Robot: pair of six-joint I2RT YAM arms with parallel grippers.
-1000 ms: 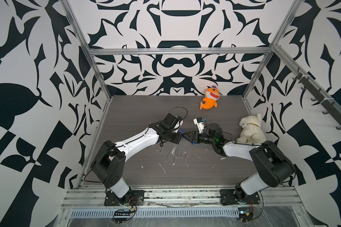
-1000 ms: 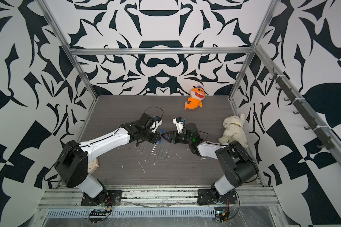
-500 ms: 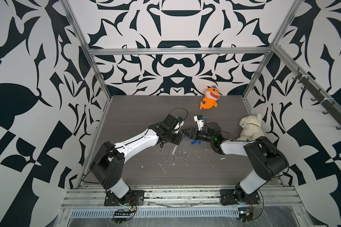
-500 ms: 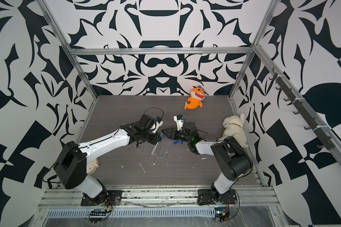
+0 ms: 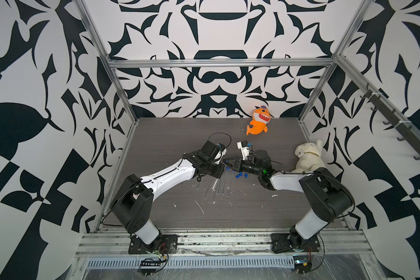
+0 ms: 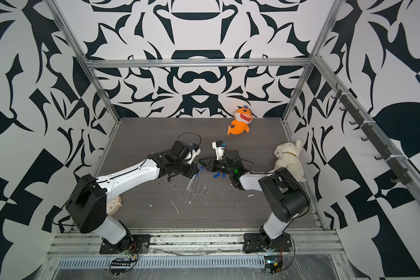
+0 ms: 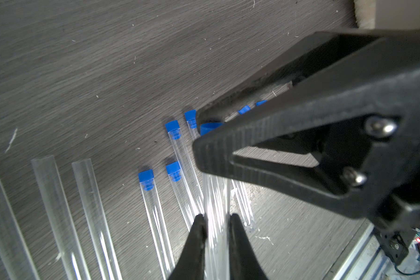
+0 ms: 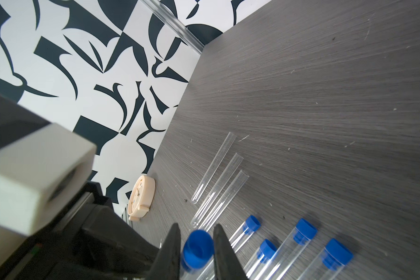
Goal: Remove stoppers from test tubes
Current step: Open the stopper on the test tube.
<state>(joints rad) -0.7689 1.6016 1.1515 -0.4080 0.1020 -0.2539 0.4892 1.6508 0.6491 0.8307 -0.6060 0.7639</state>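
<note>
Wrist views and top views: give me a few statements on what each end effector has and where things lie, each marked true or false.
1. The left end effector is closed on a clear test tube. True.
2. The right end effector has a blue stopper between its fingers. True.
3. Every tube on the table is stoppered. False: three open tubes lie side by side without stoppers.
4. The orange plush toy lies between the two end effectors. False: it lies at the table's far edge.
5. A cream alarm clock sits at the table's edge by the patterned wall. True.
</note>
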